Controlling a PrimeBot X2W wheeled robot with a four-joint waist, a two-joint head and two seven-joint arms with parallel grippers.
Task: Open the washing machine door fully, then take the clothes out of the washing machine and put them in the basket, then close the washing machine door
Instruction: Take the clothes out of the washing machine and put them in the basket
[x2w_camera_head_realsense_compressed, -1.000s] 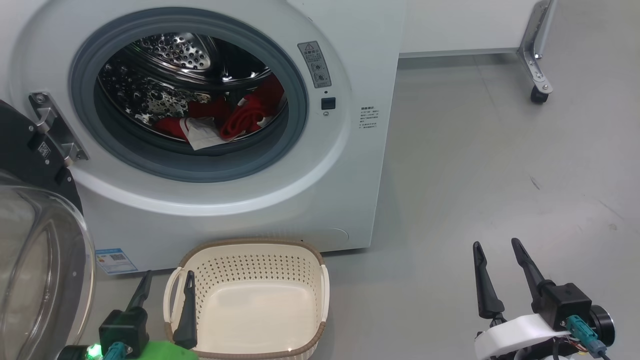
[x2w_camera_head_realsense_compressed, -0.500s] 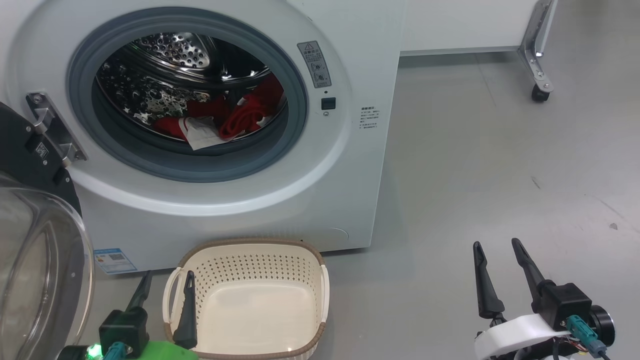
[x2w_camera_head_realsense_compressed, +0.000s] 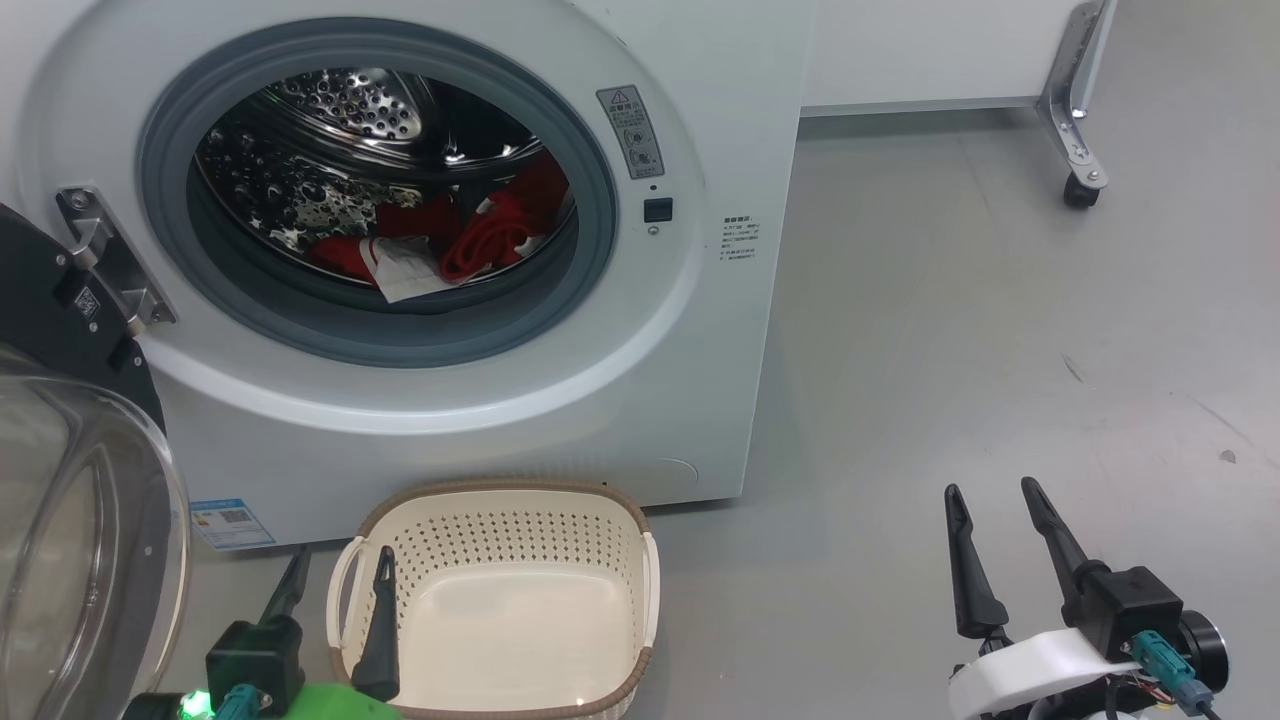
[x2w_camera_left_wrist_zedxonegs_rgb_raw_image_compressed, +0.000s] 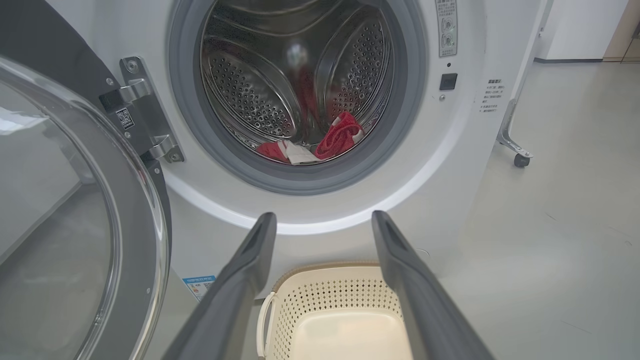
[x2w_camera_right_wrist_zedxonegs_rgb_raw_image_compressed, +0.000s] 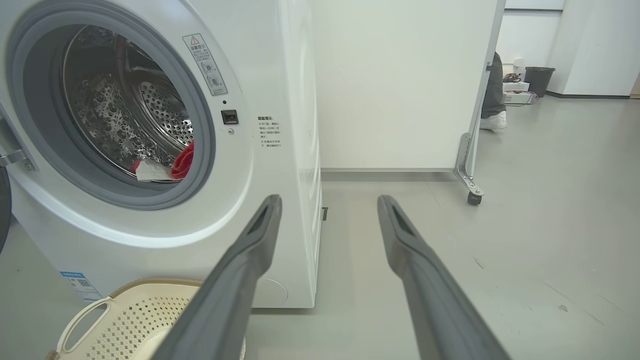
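Left pincer (x2w_camera_head_realsense_compressed: 342, 553) agape near basket (x2w_camera_head_realsense_compressed: 500, 489), clothes (x2w_camera_head_realsense_compressed: 490, 236) well apart

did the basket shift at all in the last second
No. The basket keeps its place in front of the washing machine, right of the blue sticker; the whole head view slid slightly, which is the camera.

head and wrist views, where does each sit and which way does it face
Head view: on the head, facing down at machine and basket; left gripper and right gripper show.
Left wrist view: on left arm, facing drum, clothes, door; left fingers show.
Right wrist view: on right arm, facing machine's right corner and floor; right fingers show.
All three share clothes and basket.
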